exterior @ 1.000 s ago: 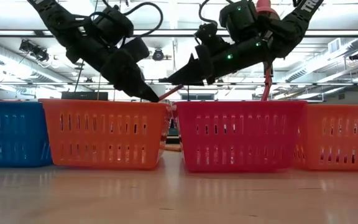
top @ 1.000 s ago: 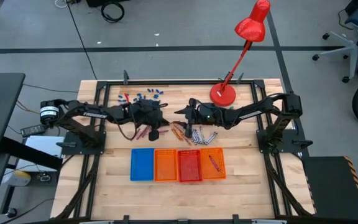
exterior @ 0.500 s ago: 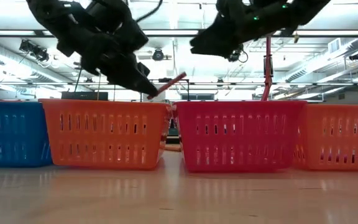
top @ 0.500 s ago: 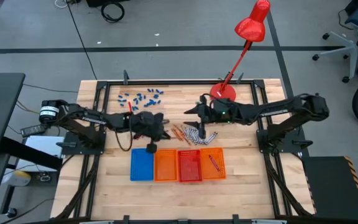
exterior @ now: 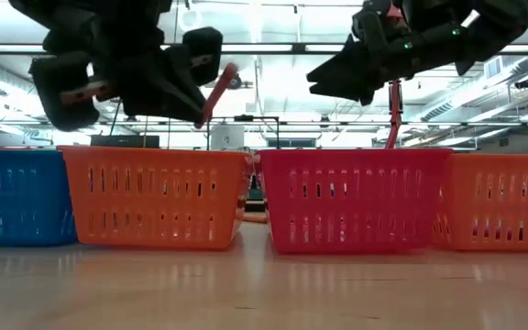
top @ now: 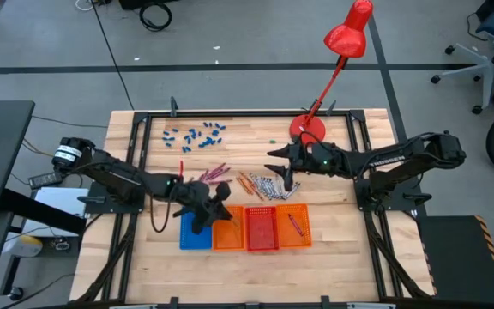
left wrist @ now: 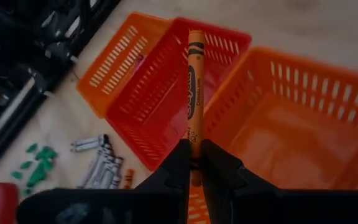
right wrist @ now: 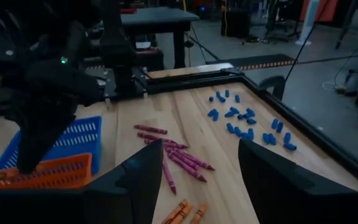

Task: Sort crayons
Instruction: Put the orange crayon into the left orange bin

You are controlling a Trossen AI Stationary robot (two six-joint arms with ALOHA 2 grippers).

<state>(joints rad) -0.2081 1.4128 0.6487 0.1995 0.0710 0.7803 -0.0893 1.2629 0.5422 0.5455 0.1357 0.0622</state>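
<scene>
Fingers of my left gripper are pinched tight on an orange crayon, which sticks straight out past the tips, its label facing the wrist camera. From above, that gripper hangs over the near row of trays, about where the blue tray meets the orange tray beside it; in the low view the crayon tilts upward above the orange tray's rim. Next in the row stand the red tray and a second orange tray, which has a single purple crayon lying in it. My right gripper hovers with its jaws spread wide and nothing between them, above the loose pile behind the trays. That pile holds silvery grey crayons and orange crayons, while the magenta-purple crayons lie scattered a little farther to my left on the bare wood of the table. Near the table's far edge sit the stubby blue bits, and a red desk lamp stands on its round base at the far right corner.
</scene>
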